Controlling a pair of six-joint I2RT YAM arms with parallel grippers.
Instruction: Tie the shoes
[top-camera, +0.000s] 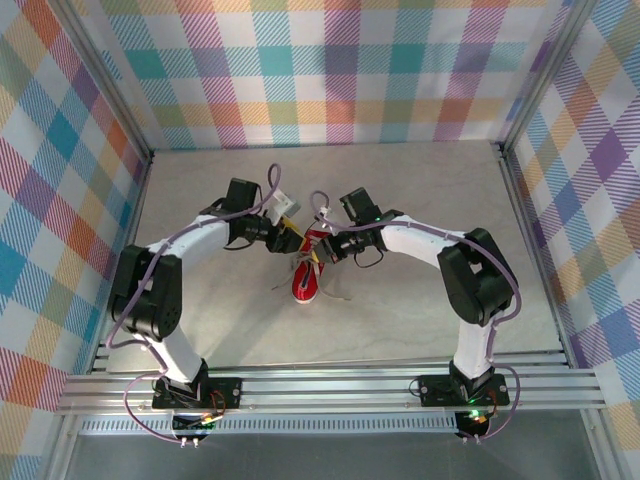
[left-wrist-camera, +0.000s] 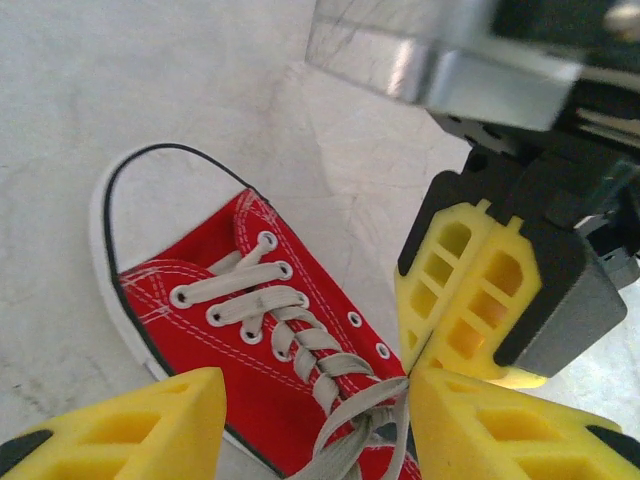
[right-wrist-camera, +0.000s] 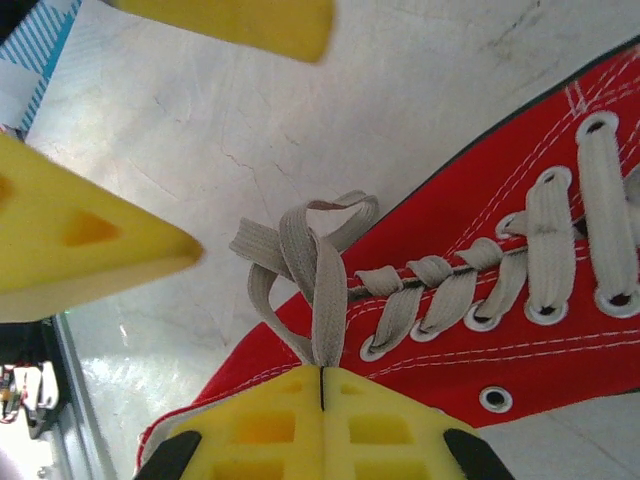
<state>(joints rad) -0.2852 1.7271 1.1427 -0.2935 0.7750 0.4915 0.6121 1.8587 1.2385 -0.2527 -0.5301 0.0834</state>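
The shoe, a small red canvas sneaker with a white toe cap, lies mid-table with its toe toward the arms. In the right wrist view my right gripper is shut on a loop of the whitish-grey lace above the shoe. My left gripper stands open over the upper eyelets, and lace strands run between its yellow fingers without being pinched. The right gripper meets the lace just off the left gripper's right finger. From above, both grippers crowd the shoe's far end.
The pale marbled table is bordered by plaid walls on three sides. An aluminium rail runs along the near edge by the arm bases. A loose lace end trails right of the shoe.
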